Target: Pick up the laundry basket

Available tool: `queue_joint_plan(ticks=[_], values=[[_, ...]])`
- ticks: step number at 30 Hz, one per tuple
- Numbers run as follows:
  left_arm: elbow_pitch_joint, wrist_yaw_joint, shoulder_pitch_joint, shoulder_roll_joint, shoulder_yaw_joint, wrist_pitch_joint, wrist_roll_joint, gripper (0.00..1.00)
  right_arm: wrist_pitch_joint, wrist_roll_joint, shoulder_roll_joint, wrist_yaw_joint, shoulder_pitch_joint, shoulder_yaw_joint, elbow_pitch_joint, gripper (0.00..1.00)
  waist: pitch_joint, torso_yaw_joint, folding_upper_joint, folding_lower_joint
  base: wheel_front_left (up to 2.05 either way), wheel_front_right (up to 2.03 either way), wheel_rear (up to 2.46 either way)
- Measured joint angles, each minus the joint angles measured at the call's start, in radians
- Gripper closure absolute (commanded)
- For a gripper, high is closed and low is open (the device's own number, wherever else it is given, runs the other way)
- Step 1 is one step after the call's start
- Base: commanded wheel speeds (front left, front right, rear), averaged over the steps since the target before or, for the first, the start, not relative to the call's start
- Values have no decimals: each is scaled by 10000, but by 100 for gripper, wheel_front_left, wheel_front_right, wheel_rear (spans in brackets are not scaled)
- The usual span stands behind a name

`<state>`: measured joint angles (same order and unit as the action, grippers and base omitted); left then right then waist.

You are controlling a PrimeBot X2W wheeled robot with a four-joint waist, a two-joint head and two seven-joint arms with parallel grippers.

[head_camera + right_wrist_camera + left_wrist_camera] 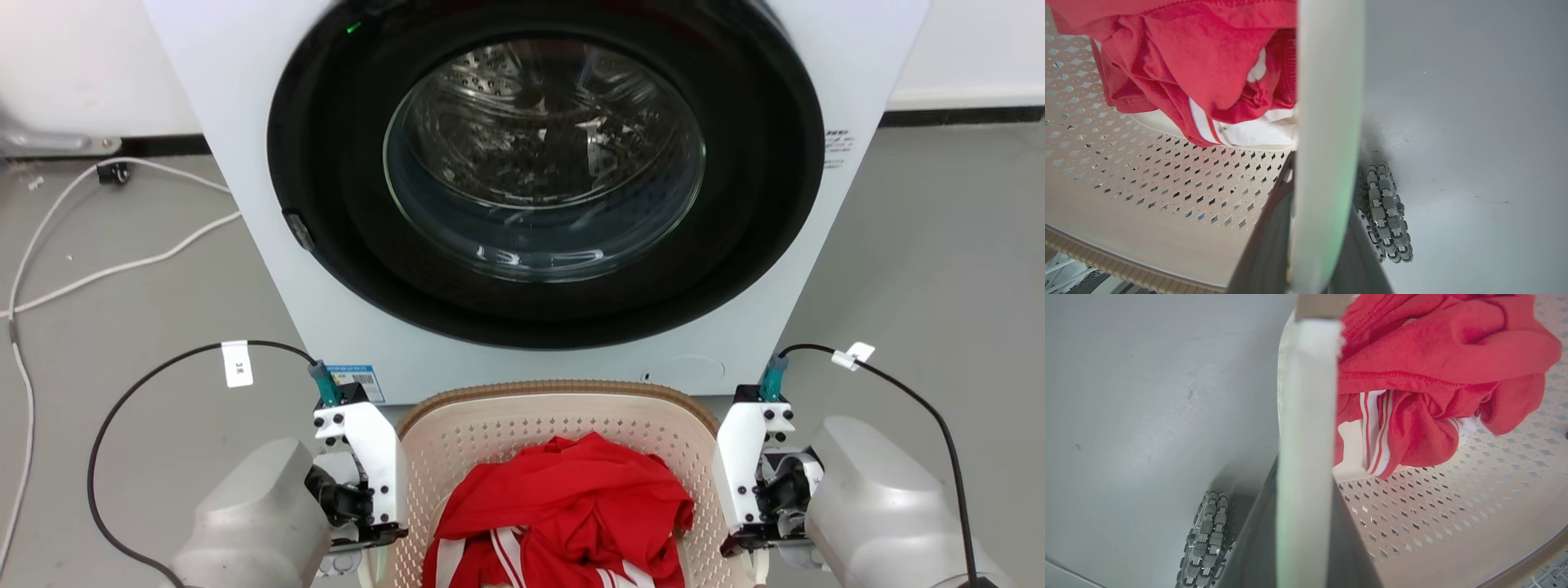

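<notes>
The laundry basket (563, 390), cream with perforated walls and a brown woven-look rim, sits low in the head view in front of the washing machine and holds a red garment (563, 498) with white stripes. My left gripper (359, 541) is at its left side and my right gripper (759, 543) at its right side. In the left wrist view the dark fingers (1347, 547) of my left gripper (1304, 522) close on the white side handle (1306, 416). In the right wrist view my right gripper (1314, 245) is likewise shut on the other white handle (1327, 102). Whether the basket touches the floor, I cannot tell.
A white front-loading washing machine (539, 180) with its round glass door shut stands right behind the basket. White cables (122, 265) lie on the grey floor at the left. The robot's roller wheels (1208, 535) (1388, 212) show below each handle.
</notes>
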<state>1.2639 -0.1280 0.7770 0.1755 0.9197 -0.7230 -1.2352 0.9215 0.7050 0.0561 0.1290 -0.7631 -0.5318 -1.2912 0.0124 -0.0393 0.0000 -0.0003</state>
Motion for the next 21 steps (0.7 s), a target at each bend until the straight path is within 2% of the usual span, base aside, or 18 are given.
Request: queue_joint_plan(ticks=[9, 21], values=[[111, 2, -131, -151, 0, 88, -27, 100, 88, -495, 10, 0, 83, 380, -2, 100, -505, 11, 0, 1, 0, 0, 0], [165, 0, -130, -194, 46, 451, -4, 100, -44, -840, -6, 0, 99, 732, 0, 100, -618, 94, 0, 3, 0, 0, 0]])
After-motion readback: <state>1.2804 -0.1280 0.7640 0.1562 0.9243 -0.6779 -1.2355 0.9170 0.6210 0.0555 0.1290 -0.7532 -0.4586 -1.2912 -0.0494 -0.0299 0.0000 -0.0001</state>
